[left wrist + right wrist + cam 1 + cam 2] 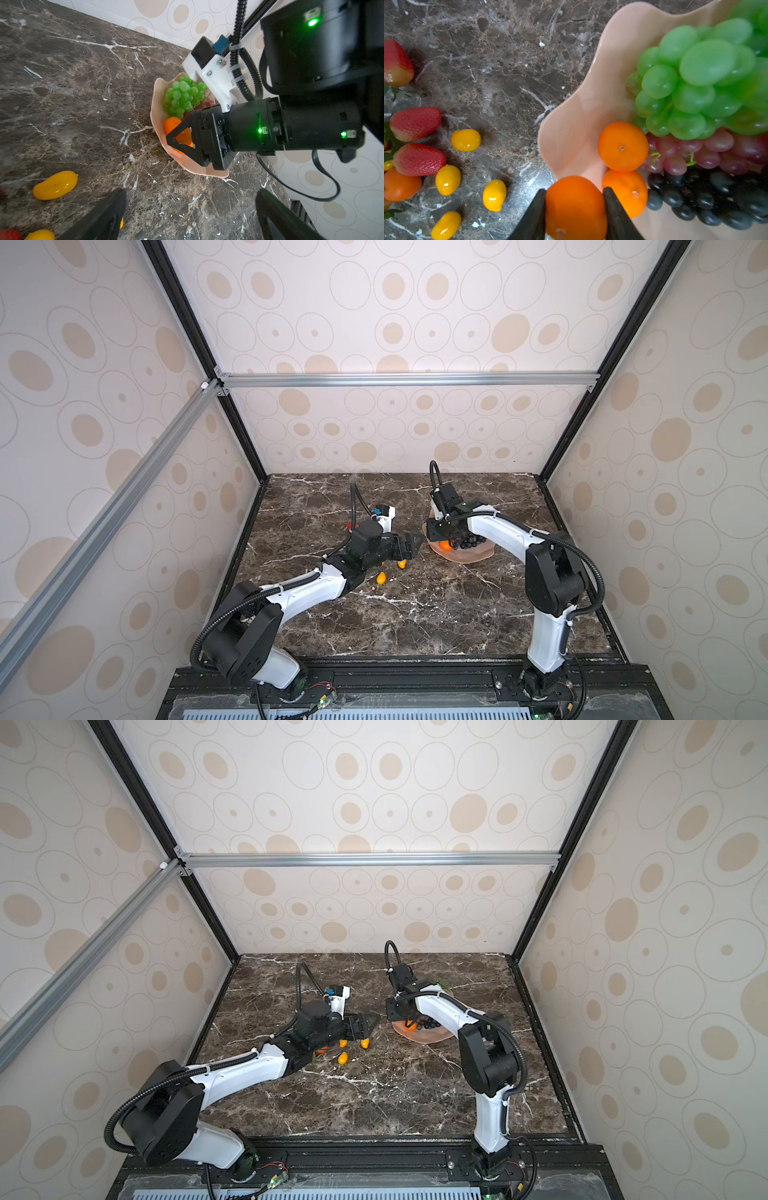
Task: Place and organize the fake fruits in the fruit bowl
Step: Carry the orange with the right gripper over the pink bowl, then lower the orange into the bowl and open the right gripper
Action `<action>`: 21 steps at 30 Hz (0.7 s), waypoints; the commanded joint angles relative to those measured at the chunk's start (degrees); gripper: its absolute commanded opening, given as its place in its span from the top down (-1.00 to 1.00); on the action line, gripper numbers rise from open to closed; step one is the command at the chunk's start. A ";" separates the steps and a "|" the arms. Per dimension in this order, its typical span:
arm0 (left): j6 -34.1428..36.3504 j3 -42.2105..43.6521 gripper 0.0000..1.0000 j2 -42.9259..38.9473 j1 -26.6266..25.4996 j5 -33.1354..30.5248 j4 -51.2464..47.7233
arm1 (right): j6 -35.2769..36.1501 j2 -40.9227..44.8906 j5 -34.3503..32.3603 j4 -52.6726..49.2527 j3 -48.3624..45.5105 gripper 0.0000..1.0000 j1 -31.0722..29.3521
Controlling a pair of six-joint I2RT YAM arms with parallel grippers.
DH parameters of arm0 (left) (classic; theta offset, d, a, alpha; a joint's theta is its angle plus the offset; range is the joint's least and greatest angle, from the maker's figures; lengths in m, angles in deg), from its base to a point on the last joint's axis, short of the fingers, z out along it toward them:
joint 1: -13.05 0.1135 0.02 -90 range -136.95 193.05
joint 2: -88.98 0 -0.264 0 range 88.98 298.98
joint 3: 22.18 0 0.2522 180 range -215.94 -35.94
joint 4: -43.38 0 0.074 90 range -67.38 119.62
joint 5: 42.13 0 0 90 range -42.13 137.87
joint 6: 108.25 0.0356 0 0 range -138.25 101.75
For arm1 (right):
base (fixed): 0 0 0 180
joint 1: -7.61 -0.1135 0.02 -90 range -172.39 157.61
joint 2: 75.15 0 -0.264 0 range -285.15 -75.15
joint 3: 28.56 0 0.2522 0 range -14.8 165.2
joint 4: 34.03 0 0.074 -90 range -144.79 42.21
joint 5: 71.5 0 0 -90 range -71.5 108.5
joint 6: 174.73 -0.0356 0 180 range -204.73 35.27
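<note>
Marble, dark brown with white veins, is carrying everything, and the near stretch of this surface is lying bare. Just beyond it, left of the middle, yellow kumquats are lying loose. The left pincer is hovering over them with its jaws spread wide, gripping nothing. Strawberries and a loose tangerine are sitting in the same scatter, mostly hidden under that arm in both top views.

Near them on the right, the pink bowl is holding two tangerines on its left side. It is also holding black grapes toward the near right, red grapes in the middle and green grapes at the far side. The right pincer is clamping a third tangerine between its jaws, hanging about over the bowl's left rim.

Trouble is looming at that rim. If the jaws are letting go this far out, the round, glossy fruit is likely to roll the wrong way down the wavy wall and off onto the surface, or to knock its neighbours. Pressing down there would be risking a tipped or shoved bowl. With the left pincer working so near, the two arms are also risking a bump.
</note>
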 commanded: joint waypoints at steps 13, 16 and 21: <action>-0.29 -1.77 -0.96 0.23 -0.42 -0.32 1.21 | 0.67 -3.05 0.56 -2.16 2.13 0.04 0.87; -0.72 -1.72 -0.96 0.33 -0.37 0.13 1.58 | 0.49 -2.84 0.60 -2.17 2.03 0.01 0.91; -0.28 -1.67 -0.96 -0.04 -0.43 -0.04 1.05 | 0.66 -2.43 0.38 -2.35 1.86 -0.04 0.86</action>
